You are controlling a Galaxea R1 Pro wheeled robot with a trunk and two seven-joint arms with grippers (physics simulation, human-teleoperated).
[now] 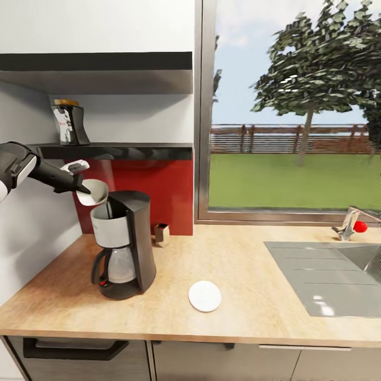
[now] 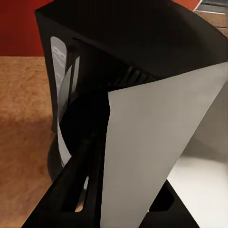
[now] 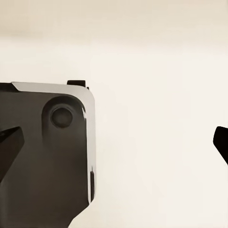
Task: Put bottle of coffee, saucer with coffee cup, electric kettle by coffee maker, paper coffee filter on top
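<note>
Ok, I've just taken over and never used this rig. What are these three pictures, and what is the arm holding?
The big picture is from the robot's head, looking down at a kitchen countertop. The other two come from cameras on its wrists. The left pincer holds a white paper coffee filter just above the coffee maker; its wrist view shows the filter close up over the black machine. On the counter lie a white saucer and a small metal box, with the sink at the right. The bottle of coffee sits on the shelf. The right wrist view shows the right pincer's dark fingertips spread apart before a pale wall.
</note>
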